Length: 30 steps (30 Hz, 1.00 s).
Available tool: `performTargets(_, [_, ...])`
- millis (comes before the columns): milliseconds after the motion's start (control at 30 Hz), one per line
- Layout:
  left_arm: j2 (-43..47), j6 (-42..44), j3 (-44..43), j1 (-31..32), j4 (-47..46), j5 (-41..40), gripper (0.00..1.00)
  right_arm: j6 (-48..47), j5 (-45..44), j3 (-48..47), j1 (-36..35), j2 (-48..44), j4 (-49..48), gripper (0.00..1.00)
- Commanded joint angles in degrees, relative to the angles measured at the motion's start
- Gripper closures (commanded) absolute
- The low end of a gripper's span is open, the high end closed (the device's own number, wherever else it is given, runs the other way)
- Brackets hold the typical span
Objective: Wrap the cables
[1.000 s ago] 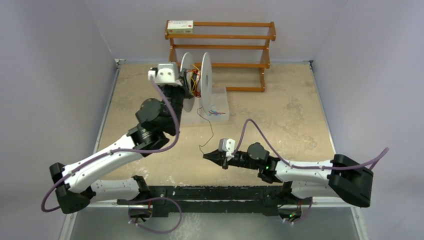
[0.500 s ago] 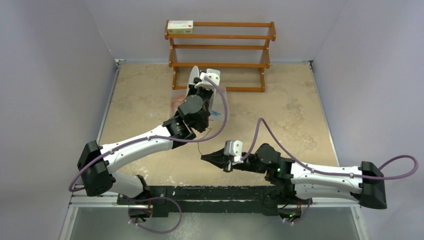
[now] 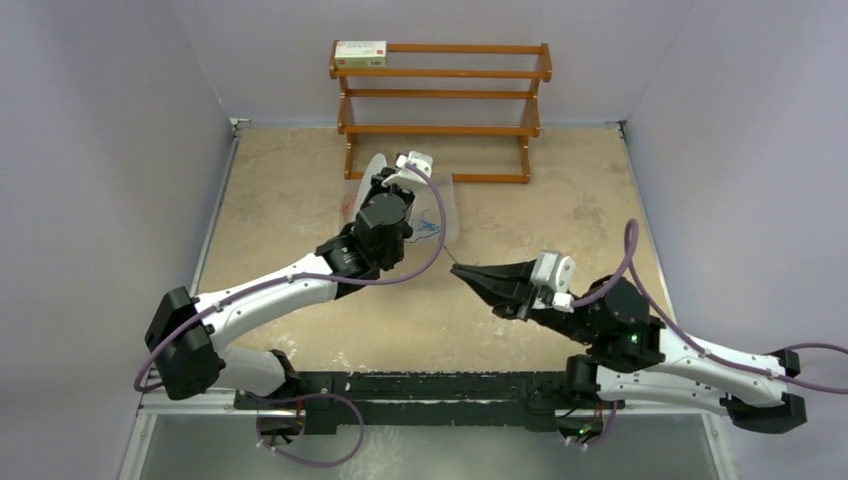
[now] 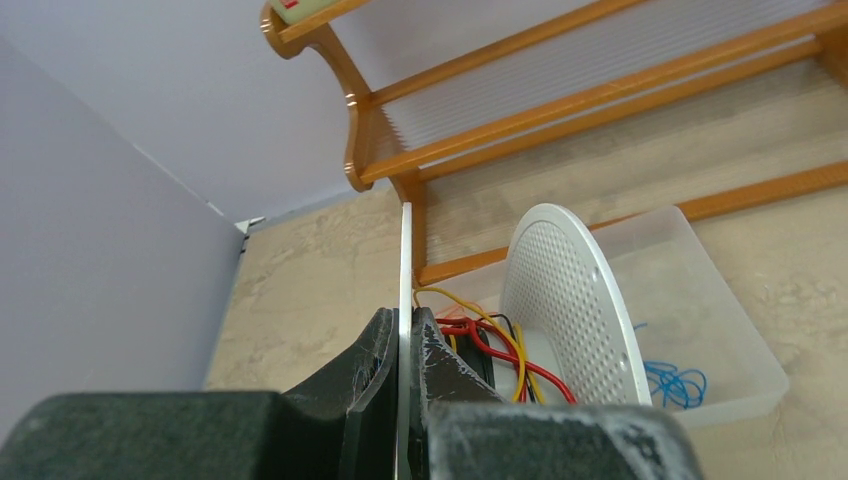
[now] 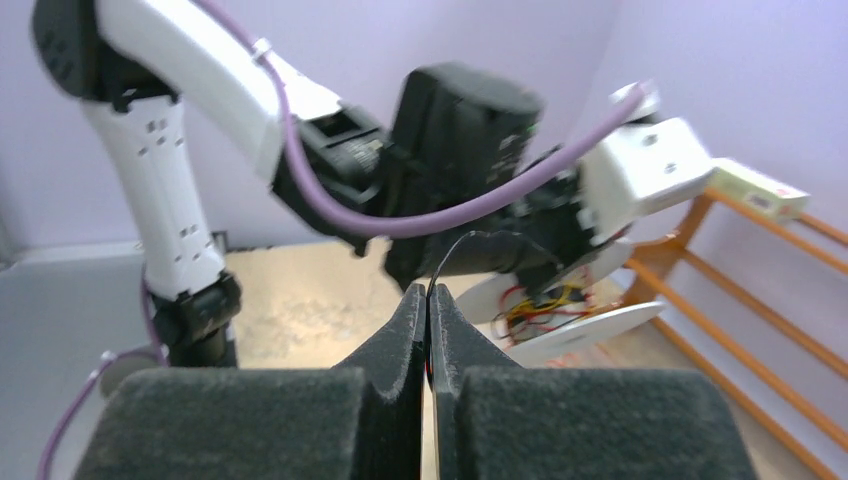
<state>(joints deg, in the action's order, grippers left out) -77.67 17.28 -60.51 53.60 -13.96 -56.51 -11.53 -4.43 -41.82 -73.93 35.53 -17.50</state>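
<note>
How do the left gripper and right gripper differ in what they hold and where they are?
The left gripper clamps the edge of a white spool disc; the right gripper pinches a thin black cable. The left gripper is at the spool near the wooden rack; the right gripper is over the table, away from the spool. Both are shut.
</note>
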Motion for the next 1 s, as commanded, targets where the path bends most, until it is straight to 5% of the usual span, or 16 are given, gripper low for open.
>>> performTargets(0, [5.94, -2.63, 1.26, -0.08, 1.19, 6.02, 1.00, -3.22, -9.24, -7.36, -0.29, -0.31, 5.76, 1.00])
performTargets(467, [18.08, -3.39, 4.96, 0.26, 19.22, 22.06, 1.00, -8.05, -26.66, -19.58, -0.27, 2.51, 9.17, 1.00])
performTargets(967, [26.23, -1.75, 10.39, 3.41, 25.55, 35.16, 1.00, -20.56, -40.43, -31.15, -0.25, 11.31, 4.07, 1.00])
